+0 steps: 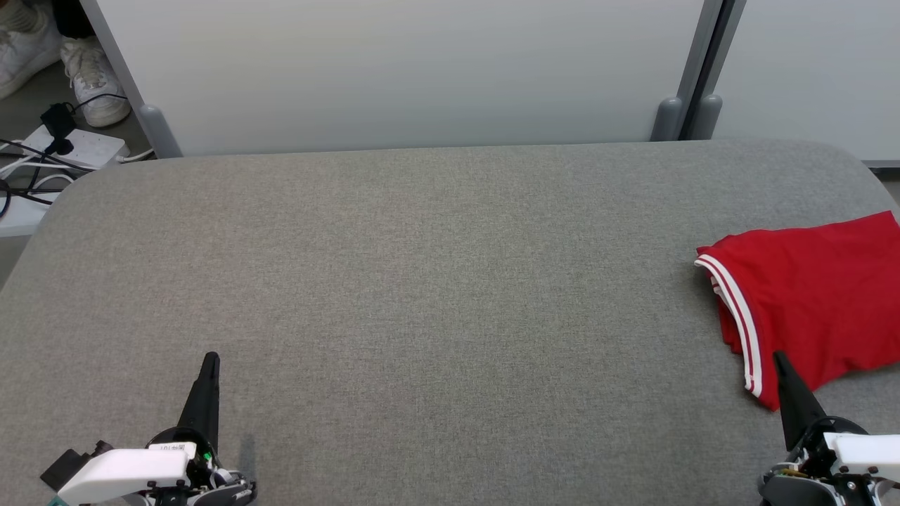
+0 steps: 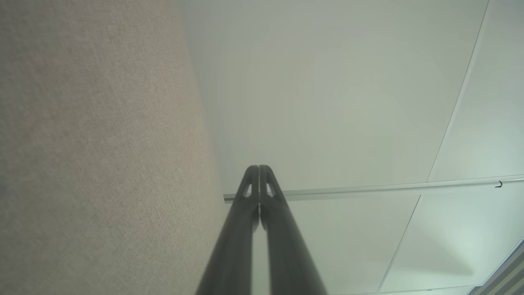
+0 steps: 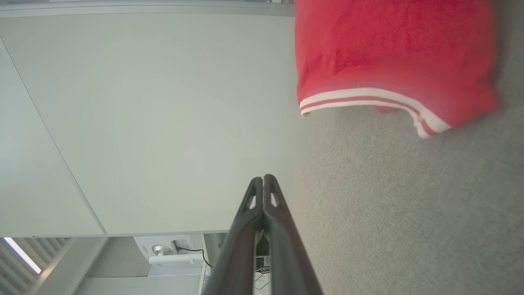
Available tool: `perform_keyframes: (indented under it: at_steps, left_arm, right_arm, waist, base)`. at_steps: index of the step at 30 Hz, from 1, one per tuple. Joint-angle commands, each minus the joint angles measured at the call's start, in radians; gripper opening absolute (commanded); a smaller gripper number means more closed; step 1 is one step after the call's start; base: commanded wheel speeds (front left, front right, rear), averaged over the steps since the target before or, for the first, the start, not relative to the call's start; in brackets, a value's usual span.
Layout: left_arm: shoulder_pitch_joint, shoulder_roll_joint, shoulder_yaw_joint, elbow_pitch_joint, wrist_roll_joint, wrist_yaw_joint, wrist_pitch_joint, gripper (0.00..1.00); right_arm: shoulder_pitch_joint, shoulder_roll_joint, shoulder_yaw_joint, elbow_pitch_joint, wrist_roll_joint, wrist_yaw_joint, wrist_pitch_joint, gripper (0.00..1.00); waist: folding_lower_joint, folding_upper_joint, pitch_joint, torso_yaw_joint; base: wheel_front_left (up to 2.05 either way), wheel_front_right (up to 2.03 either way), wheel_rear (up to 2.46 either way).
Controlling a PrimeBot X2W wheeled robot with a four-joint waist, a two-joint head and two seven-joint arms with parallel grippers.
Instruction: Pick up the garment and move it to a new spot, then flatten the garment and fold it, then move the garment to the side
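Grey fabric covers the table (image 1: 422,281). At its near left, the left gripper (image 1: 210,358) rests with fingers pressed together, empty. The folded red garment (image 1: 808,302) lies at the right edge, near the right gripper (image 1: 778,357), also pressed together, empty.

Grey fabric-covered table (image 1: 422,281) with rounded far corners, seen from above. On it, near the right edge, lies a folded red cloth garment (image 1: 815,302), its white-striped trim turned toward the table's middle and its far side cut off by the frame.
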Motion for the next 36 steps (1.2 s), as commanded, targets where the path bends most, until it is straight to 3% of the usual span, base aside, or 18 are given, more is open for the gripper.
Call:
perform_keyframes:
  at_steps: [1,36]
  left_arm:
    - [-0.058,0.009,0.034,-0.029,-0.004,-0.008,0.008,0.0]
    - [-0.058,0.009,0.034,-0.029,-0.005,-0.008,0.008,0.0]
  right_arm:
    - [-0.045,-0.013,0.015,-0.031,0.012,0.0,0.008,0.0]
    - [-0.045,-0.013,0.015,-0.031,0.012,0.0,0.008,0.0]
  waist:
    - [0.0,0.0,0.0,0.0]
    - [0.0,0.0,0.0,0.0]
  base:
    - [0.0,0.0,0.0]
    - [0.0,0.0,0.0]
